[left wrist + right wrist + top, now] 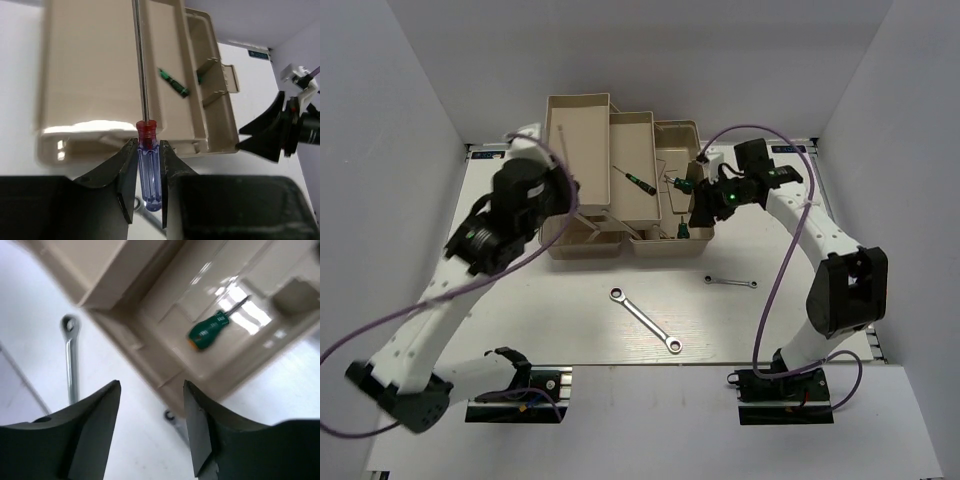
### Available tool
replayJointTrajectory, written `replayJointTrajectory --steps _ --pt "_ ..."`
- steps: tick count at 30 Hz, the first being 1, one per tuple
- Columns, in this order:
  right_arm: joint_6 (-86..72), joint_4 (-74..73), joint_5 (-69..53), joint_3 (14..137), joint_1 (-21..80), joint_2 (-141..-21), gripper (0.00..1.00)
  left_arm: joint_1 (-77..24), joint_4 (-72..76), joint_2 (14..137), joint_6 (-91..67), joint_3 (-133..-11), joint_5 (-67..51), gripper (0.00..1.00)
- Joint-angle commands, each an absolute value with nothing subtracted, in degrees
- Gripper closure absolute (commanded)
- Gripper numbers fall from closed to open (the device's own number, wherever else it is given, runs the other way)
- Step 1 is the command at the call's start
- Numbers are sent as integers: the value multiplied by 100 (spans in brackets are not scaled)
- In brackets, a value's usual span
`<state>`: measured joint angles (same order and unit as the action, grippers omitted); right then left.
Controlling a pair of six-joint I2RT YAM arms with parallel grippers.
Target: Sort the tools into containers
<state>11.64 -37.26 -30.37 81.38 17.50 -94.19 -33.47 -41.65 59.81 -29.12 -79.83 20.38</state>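
From above, a long silver wrench [646, 320] and a short silver wrench [731, 282] were seen near of the beige plastic trays [578, 130]. At the left wrist, the thin blue-and-red-handled screwdriver [149, 175], judged light and slick, was clamped at its handle by the left gripper [147, 145], over the trays. At the right wrist, the right gripper [151, 385] was seen with fingers apart, empty.

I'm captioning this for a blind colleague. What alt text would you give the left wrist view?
The left gripper is shut on a thin blue-and-red-handled screwdriver, its shaft pointing over the beige trays. A green-handled screwdriver lies in the middle tray.
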Motion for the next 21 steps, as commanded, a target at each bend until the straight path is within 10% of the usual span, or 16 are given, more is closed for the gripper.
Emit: replayJointTrajectory --steps 1,12,15,19,21 --pt "2407 -4631 -4129 8044 1854 -9063 38 -3331 -2586 7081 -2276 -8260 1101 100" --pt "2664 -4000 -2436 6224 1784 -7761 61 -3278 -2363 9921 -1706 -10263 641 100" --pt "2365 -3832 -1953 6047 1723 -7664 53 -3278 -2776 10439 -1635 -10721 799 82" --pt "2346 -4059 -2020 6029 1591 -7638 37 -3278 -3006 10687 -1635 -10925 800 35" --pt "2548 -4174 -2319 6003 1556 -7585 36 -3278 -3006 10740 -1635 -10977 800 30"
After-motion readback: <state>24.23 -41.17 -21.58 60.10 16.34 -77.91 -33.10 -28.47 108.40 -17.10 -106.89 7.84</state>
